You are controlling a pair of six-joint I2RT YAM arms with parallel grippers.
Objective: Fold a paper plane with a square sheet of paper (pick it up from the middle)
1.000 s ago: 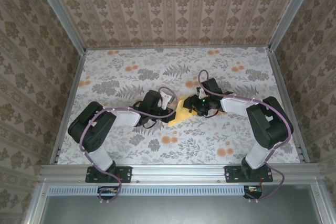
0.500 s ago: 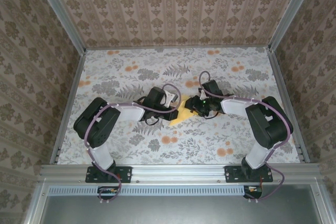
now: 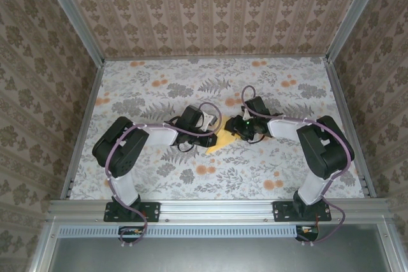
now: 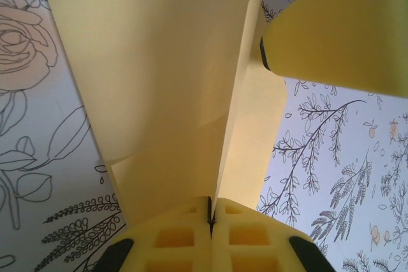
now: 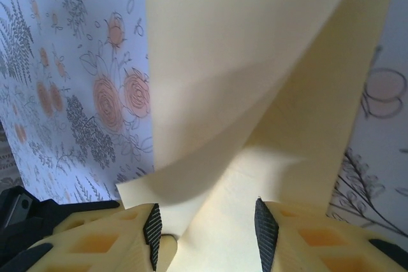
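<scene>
The square sheet of paper [image 3: 218, 141] is pale yellow, folded over in loose layers and lying mid-table between both grippers. My left gripper [image 3: 208, 133] is shut on its edge; in the left wrist view the paper [image 4: 172, 81] rises from the closed fingertips [image 4: 211, 211] along a straight crease. My right gripper [image 3: 235, 131] stands open. In the right wrist view a curled flap of the sheet [image 5: 255, 93] runs down between its spread pads [image 5: 208, 230]. One yellow right finger [image 4: 338, 23] shows over the paper's far end. A paper plane is out of view.
The table [image 3: 159, 87] has a floral cloth with orange flower prints [image 3: 205, 170]. Patterned walls and metal rails [image 3: 83, 132] close it in on three sides. Both arms reach inward from their bases on the near rail [image 3: 210, 208].
The left arm has pushed toward the centre, lowering its gripper slightly. Less paper shows between the grippers from above. The right jaws have narrowed slightly.
</scene>
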